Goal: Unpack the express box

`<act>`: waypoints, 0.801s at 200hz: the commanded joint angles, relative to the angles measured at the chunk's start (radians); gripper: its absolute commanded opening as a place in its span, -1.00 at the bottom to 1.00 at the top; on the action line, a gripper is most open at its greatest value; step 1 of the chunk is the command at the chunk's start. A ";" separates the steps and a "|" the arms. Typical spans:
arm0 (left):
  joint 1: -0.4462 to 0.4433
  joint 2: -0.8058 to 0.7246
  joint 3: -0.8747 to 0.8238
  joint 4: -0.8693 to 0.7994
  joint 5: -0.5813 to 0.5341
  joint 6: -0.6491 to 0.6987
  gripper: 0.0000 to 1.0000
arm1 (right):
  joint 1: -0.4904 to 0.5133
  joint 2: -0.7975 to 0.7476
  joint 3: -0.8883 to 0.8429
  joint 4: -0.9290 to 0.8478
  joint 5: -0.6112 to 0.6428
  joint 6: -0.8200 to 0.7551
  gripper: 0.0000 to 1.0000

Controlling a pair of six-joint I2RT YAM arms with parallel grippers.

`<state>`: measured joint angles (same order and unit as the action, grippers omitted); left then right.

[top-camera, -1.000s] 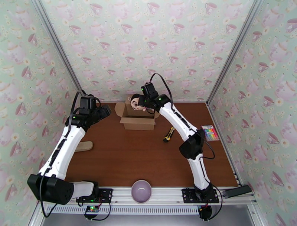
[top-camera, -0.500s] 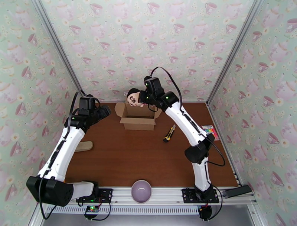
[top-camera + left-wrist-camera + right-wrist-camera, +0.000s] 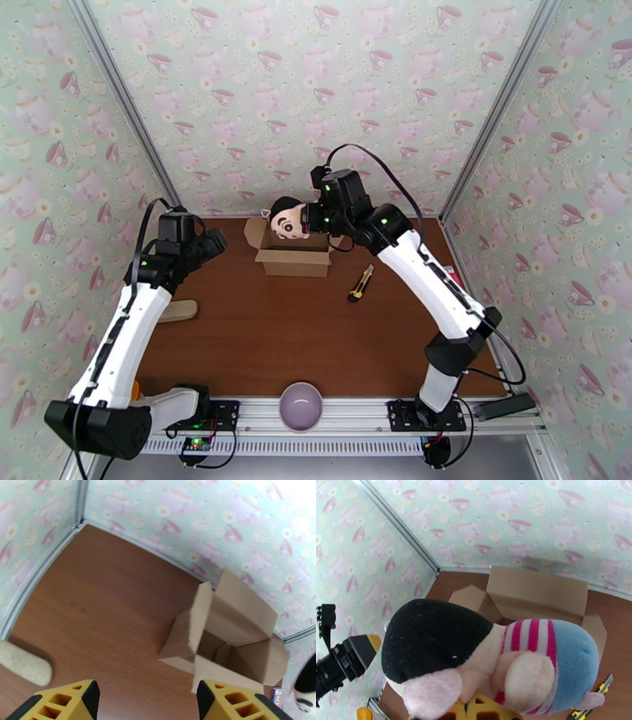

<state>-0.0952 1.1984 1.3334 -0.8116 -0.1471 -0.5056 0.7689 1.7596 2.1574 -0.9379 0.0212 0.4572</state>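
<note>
Box (image 3: 294, 256) at far middle of table (image 3: 276, 339), flaps splayed; hanging left claw (image 3: 147, 701) parted, empty, well left of it; clamping doll (image 3: 286, 219) in right claw (image 3: 468, 713) just above opening; best lifting straight, clearing flaps, then swinging toward bare table near knife (image 3: 360, 285), gripping firmly throughout.

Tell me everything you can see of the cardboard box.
The cardboard box is plain brown, rectangular, unprinted. It stands upright on the brown table near the back wall, its four top flaps open and splayed upward and outward. What shows of its inside looks empty. A plush doll hangs just over its back left corner; whether they touch cannot be told.
</note>
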 commanded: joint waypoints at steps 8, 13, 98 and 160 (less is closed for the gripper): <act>0.010 -0.040 -0.033 -0.041 -0.028 0.006 0.45 | 0.047 -0.065 -0.059 -0.080 0.018 -0.028 -1.00; 0.012 -0.044 -0.036 -0.045 -0.028 0.006 0.46 | 0.057 -0.076 -0.073 -0.084 0.024 -0.028 -1.00; 0.015 -0.089 -0.081 -0.062 -0.002 -0.014 0.49 | 0.182 -0.244 -0.381 -0.057 0.040 0.077 -1.00; 0.015 -0.106 -0.108 -0.056 0.011 -0.025 0.49 | 0.207 -0.295 -0.638 0.056 -0.034 0.188 -1.00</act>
<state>-0.0860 1.1122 1.2411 -0.8577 -0.1482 -0.5213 0.9688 1.4899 1.5673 -0.9478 0.0212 0.5842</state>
